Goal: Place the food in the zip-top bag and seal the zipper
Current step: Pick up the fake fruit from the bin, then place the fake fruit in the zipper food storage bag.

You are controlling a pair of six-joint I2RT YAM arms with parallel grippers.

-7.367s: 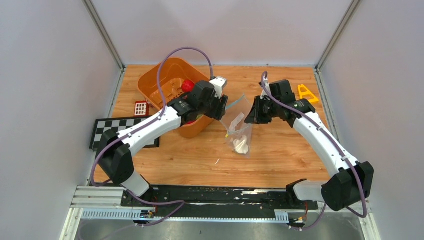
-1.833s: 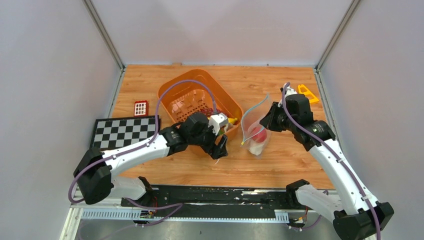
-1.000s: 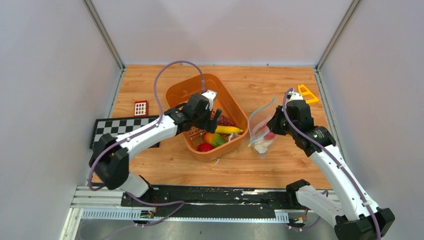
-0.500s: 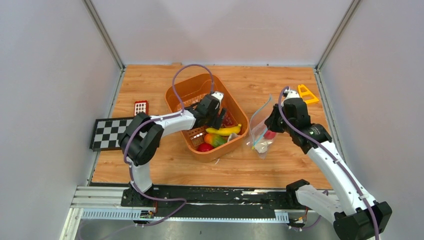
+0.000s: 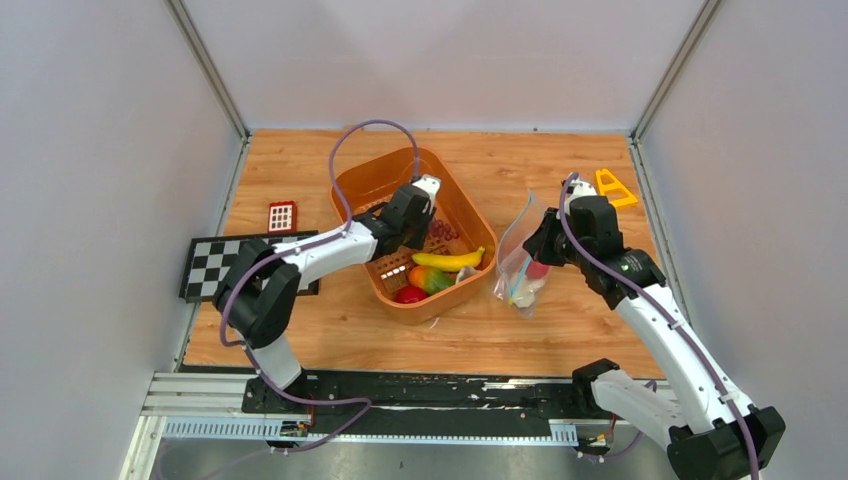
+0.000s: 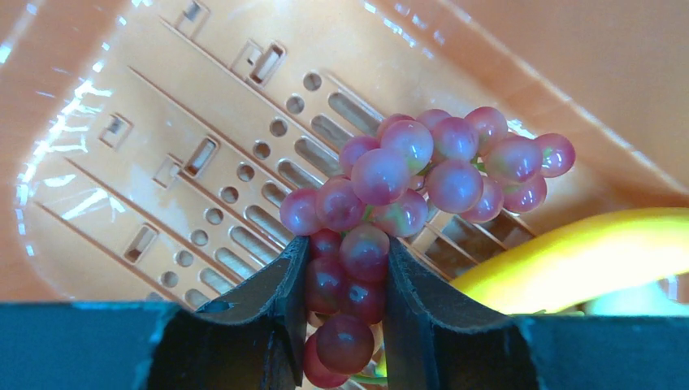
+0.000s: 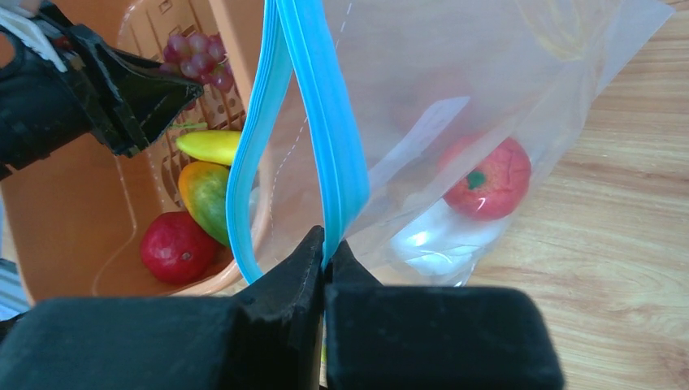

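My left gripper point(image 6: 345, 276) is inside the orange basket point(image 5: 372, 180), shut on a bunch of purple-red grapes point(image 6: 406, 175). A yellow banana point(image 5: 447, 260), a green-orange piece point(image 5: 430, 279) and a red round fruit point(image 5: 410, 294) lie in the basket's near end. My right gripper point(image 7: 325, 248) is shut on one side of the teal zipper point(image 7: 325, 122) and holds the clear zip-top bag point(image 5: 520, 262) upright with its mouth open. In the bag are a red fruit point(image 7: 487, 179) and a white garlic-like piece point(image 7: 443, 240).
A red grid-patterned block point(image 5: 282, 215) lies left of the basket. A checkerboard mat point(image 5: 215, 262) sits at the table's left edge. A yellow triangular piece point(image 5: 611, 187) lies at the back right, behind my right arm.
My left gripper has gone down into the basket onto the grapes. My right gripper still holds the bag open, in about the same place.
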